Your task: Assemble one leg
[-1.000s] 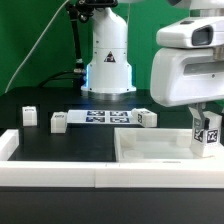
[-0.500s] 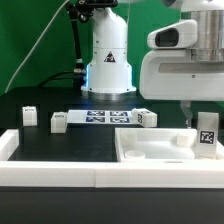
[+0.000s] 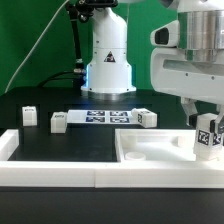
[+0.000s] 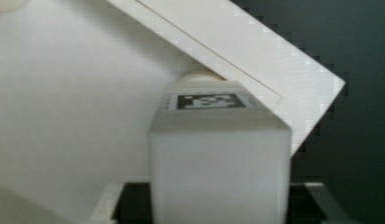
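I read the gripper as clamped on the leg, with the post upright between the jaws. In the wrist view the leg fills the space straight ahead of the fingers and its marker tag is on a side face, below the plain top end.

It looks like a small moulded plastic post, so I expect it to be light and stiff. Weight is no worry. The smooth white sides could slip or twist under a side load. The flat side faces are the right place to hold it, about mid-height, which leaves the lower end free to meet the panel.

The arm comes down from above with the wrist near vertical. The leg hangs directly below the hand, over the panel's corner nearest the gripper, and the raised rim runs just beyond it. From the exterior view I cannot say whether the bottom of the leg is touching the panel or just clear of it.

Another leg stands well away from the gripper, near the end of the marker board.
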Robot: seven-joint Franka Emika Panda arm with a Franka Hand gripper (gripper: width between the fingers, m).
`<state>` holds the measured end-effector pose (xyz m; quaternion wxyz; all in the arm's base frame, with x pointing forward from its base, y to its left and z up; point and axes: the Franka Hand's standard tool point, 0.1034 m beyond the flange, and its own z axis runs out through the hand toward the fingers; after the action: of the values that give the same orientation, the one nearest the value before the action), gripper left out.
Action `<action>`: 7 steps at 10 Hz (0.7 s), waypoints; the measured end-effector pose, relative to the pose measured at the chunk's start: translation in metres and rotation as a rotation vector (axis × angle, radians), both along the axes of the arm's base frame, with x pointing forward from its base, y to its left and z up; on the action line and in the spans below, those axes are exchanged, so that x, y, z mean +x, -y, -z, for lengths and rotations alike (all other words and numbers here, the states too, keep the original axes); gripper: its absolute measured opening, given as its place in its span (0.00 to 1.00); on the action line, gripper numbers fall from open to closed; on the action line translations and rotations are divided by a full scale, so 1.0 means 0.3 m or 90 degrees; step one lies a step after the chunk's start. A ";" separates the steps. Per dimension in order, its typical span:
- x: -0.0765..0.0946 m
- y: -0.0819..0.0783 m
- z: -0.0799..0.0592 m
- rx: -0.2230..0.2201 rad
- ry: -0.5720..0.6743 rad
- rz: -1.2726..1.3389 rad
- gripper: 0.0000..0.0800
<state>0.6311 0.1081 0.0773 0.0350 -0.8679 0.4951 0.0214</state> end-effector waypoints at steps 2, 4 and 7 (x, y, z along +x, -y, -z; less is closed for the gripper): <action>-0.001 0.004 0.001 0.010 -0.009 0.061 0.36; -0.001 0.000 0.001 0.011 -0.005 0.018 0.53; -0.005 -0.028 -0.002 0.002 0.010 -0.157 0.79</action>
<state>0.6296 0.1164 0.0780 0.0374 -0.9222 0.3843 0.0197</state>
